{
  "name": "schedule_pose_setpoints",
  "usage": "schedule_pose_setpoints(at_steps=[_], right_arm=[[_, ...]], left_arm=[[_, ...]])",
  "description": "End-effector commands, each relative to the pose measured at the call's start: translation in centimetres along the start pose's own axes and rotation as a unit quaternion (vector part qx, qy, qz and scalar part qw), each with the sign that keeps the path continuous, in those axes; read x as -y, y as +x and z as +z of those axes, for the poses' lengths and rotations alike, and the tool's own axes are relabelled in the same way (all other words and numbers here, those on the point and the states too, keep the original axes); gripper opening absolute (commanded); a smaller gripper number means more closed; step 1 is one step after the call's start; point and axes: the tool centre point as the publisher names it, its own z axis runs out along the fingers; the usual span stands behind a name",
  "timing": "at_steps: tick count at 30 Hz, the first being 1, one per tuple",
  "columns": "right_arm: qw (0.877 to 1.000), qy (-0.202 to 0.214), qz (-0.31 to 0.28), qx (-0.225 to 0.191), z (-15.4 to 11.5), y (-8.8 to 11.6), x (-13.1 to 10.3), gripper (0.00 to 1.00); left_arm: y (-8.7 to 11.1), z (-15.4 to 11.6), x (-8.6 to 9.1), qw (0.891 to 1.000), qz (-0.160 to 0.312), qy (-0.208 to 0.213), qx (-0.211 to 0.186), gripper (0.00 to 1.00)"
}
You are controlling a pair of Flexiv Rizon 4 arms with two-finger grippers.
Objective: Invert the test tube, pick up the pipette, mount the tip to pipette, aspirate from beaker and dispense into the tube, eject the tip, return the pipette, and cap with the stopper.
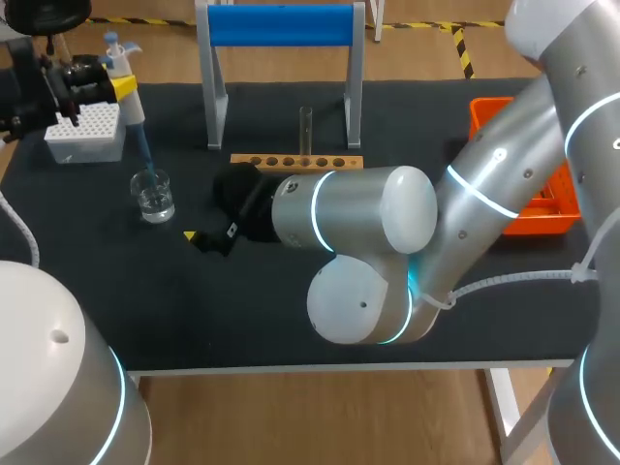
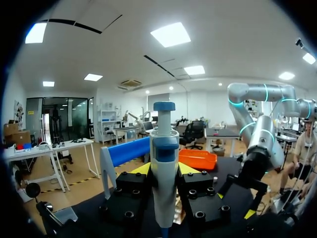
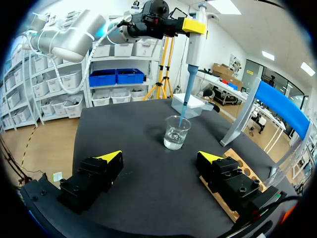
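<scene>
The left gripper (image 2: 164, 171) clamps the pipette (image 3: 194, 44) at a tilt, its blue tip slanting down into the beaker, while the right gripper (image 3: 161, 163) sits near the beaker, wide apart and empty.

My right arm (image 1: 387, 228), right of the beaker (image 1: 153, 194), is rounded silver-grey with glowing cyan rings and a white cable tied alongside. My left gripper (image 2: 163, 171) and right gripper (image 3: 159, 157) are black screw-studded blocks, yellow-tipped.
</scene>
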Motion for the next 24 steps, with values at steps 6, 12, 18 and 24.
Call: schedule_pose_setpoints(at_steps=[6, 12, 18, 24], right_arm=[[1.000, -0.001, 0.000, -0.001, 0.0, 0.0, 0.1, 1.00], [1.000, -0.001, 0.000, -0.001, 0.0, 0.0, 0.1, 1.00], [1.000, -0.001, 0.000, -0.001, 0.0, 0.0, 0.1, 1.00], [1.000, -0.001, 0.000, -0.001, 0.0, 0.0, 0.1, 1.00]], left_arm=[[-0.6, 0.2, -0.7, 1.000, 0.003, -0.002, -0.001, 0.00], [-0.7, 0.1, -1.2, 1.000, 0.004, -0.001, -0.002, 0.00], [-0.9, 0.0, -1.9, 1.000, 0.005, 0.002, -0.001, 0.00], [-0.8, -0.1, -2.5, 1.000, 0.007, 0.001, 0.001, 0.00]])
